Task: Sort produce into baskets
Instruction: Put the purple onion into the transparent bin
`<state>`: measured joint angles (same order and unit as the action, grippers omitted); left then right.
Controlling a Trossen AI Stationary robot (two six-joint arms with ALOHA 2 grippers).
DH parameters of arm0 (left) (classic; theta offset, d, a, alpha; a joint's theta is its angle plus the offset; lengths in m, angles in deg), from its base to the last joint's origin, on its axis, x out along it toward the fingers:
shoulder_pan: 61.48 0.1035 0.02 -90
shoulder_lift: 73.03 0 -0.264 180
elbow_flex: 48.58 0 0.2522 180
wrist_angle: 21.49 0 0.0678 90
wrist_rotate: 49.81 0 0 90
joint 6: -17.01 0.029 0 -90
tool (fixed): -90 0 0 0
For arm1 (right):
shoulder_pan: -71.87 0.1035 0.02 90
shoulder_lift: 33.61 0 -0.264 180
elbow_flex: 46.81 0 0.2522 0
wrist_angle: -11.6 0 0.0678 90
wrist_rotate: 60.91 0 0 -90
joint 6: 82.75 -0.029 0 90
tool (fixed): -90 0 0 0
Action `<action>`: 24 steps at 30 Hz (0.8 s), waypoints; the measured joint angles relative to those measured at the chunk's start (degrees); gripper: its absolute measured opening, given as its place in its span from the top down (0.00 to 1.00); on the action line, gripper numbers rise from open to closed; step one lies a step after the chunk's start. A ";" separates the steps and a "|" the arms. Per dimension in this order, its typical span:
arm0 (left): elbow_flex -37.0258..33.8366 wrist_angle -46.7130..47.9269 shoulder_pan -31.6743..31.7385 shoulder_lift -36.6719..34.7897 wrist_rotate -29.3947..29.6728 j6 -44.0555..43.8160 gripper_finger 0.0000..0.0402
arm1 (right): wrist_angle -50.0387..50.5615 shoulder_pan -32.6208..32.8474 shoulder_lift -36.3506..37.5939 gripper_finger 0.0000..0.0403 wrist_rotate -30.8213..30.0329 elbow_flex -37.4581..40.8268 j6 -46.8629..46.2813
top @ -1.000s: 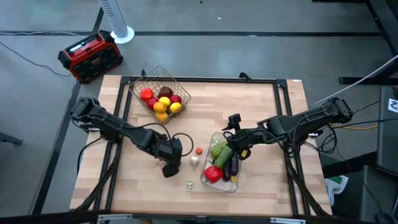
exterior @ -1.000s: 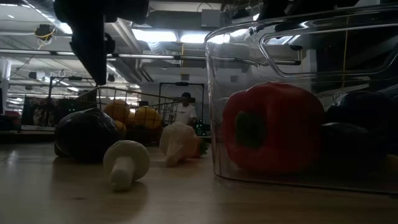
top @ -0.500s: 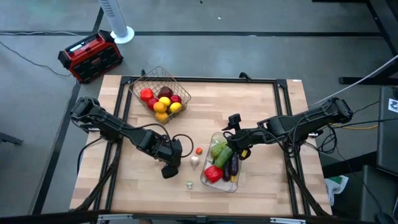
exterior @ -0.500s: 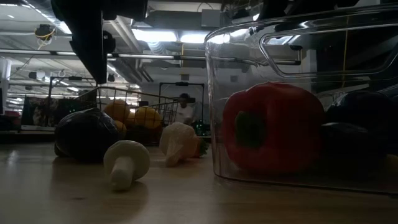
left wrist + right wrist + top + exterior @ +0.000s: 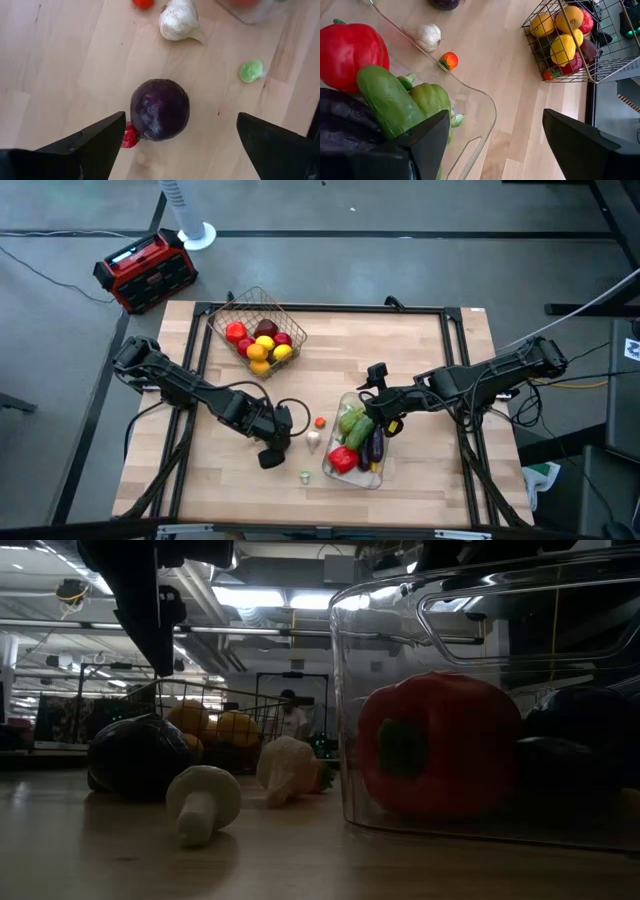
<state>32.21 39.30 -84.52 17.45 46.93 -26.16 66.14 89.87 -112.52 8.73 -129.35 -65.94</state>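
Note:
A dark purple round vegetable (image 5: 160, 109) rests on the wood, with a small red piece (image 5: 131, 136) against it. My left gripper (image 5: 180, 145) hangs open just above it, one finger on either side and clear of it (image 5: 272, 442). A garlic bulb (image 5: 313, 438), a small orange-red fruit (image 5: 320, 421) and a pale green mushroom (image 5: 304, 475) lie nearby. The clear tray (image 5: 380, 478) holds a red pepper (image 5: 352, 47), cucumber (image 5: 387, 100), green pepper and eggplants. My right gripper (image 5: 375, 408) waits open above the tray's far end. The wire basket (image 5: 240, 304) holds round fruits.
A red-and-black box (image 5: 145, 270) and a white fan base (image 5: 196, 235) stand on the floor beyond the table's far left corner. Bare wood lies along the table's right side and near edge. In the low view a person (image 5: 290, 718) stands far off in the room.

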 joint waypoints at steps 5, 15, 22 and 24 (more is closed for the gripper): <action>0.00 -1.47 -0.91 0.00 0.29 -0.94 0.07 | 0.00 -0.01 0.00 0.21 0.00 0.00 -0.01; -0.07 -1.19 -2.23 5.27 3.90 1.37 0.08 | 0.02 -0.02 -0.02 0.21 0.04 0.00 -0.01; -0.11 -1.44 -2.21 11.27 3.88 1.51 0.08 | -0.02 0.00 -0.02 0.21 0.04 0.00 -0.01; -0.11 -1.46 -2.21 12.76 3.88 1.82 0.08 | -0.02 0.00 -0.02 0.21 0.04 0.00 -0.01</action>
<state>32.10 37.84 -86.73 30.21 50.81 -24.34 66.12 89.86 -112.54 8.78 -129.35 -65.95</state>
